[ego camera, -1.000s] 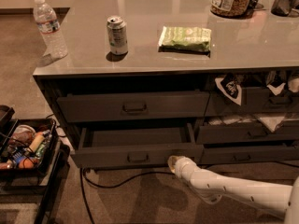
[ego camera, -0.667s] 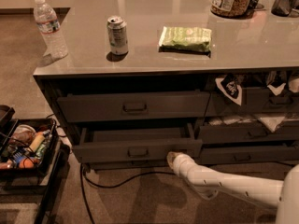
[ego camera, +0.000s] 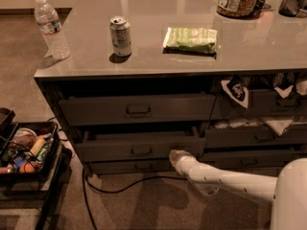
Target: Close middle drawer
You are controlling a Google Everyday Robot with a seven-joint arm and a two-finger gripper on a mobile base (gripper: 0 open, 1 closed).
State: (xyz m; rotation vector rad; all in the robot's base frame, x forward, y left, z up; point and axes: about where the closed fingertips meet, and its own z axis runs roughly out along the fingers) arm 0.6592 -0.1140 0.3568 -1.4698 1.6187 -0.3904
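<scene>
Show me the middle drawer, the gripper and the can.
middle drawer [ego camera: 140, 150]: camera view, on the front panel, at its handle.
gripper [ego camera: 176, 156]: camera view, on its tip, at the lower right of the middle drawer front.
can [ego camera: 120, 36]: camera view, on its side wall.

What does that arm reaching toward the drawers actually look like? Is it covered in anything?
The arm is a smooth white tube, thick and rounded at the lower right, narrowing toward the tip. No cables show on it. Its gripper, at the right end of the middle drawer front, looks tan rather than white.
</scene>
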